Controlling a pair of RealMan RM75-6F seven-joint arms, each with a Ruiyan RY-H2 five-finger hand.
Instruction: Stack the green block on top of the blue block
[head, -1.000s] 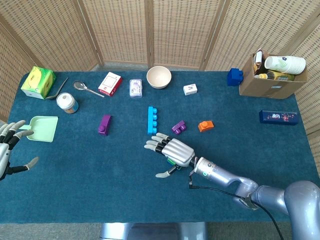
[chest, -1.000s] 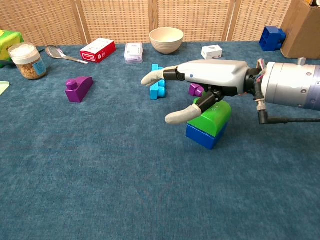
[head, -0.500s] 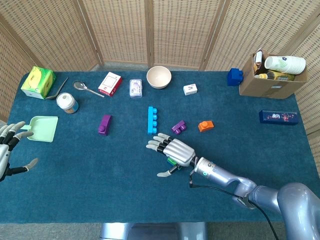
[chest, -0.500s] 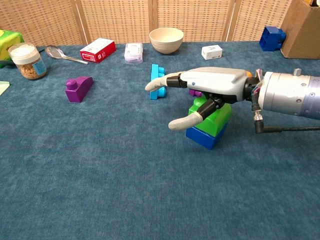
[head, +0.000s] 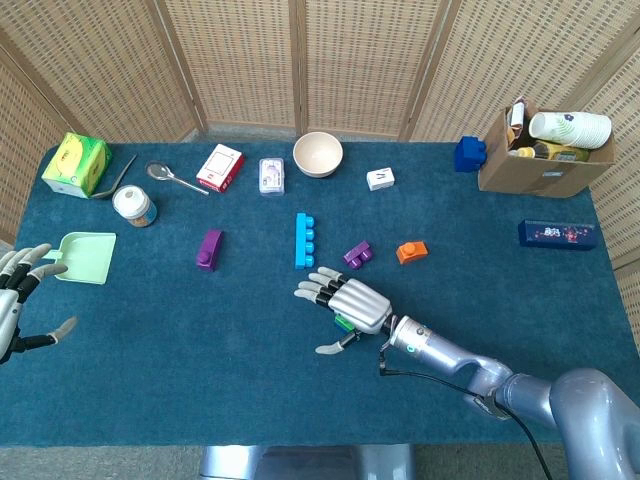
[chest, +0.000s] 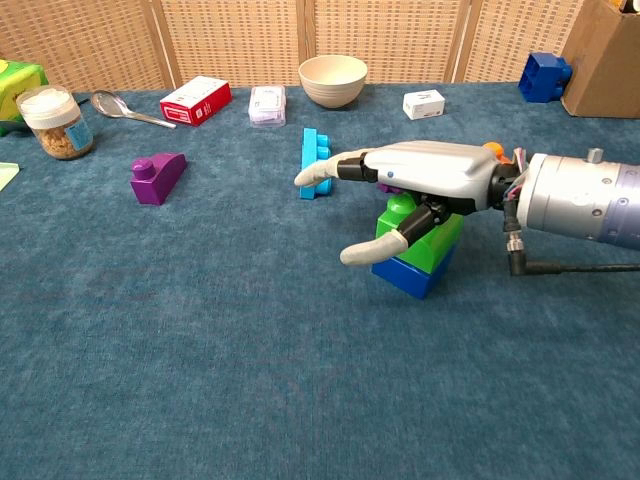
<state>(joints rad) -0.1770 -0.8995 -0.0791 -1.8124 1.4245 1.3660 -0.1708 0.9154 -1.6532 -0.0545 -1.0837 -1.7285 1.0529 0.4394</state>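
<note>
The green block (chest: 428, 228) sits on top of the blue block (chest: 409, 271) near the middle of the table, the pair slightly tilted. My right hand (chest: 428, 173) hovers flat just above the green block, fingers stretched toward the left and thumb (chest: 373, 248) out beside the stack, holding nothing. From the head view the hand (head: 352, 303) covers the stack, and only a sliver of the green block (head: 343, 322) shows. My left hand (head: 18, 298) is held open at the table's left edge, far from the blocks.
A cyan long block (head: 303, 240), two purple blocks (head: 209, 248) (head: 357, 254) and an orange block (head: 411, 251) lie behind the stack. A bowl (head: 318, 153), jar (head: 133, 205), green scoop (head: 85, 257), dark blue block (head: 468, 153) and cardboard box (head: 540, 160) stand farther off.
My right hand has drawn back a little to the right and lowered slightly, uncovering the green block's stud. The stack stays put. The left hand has barely moved.
</note>
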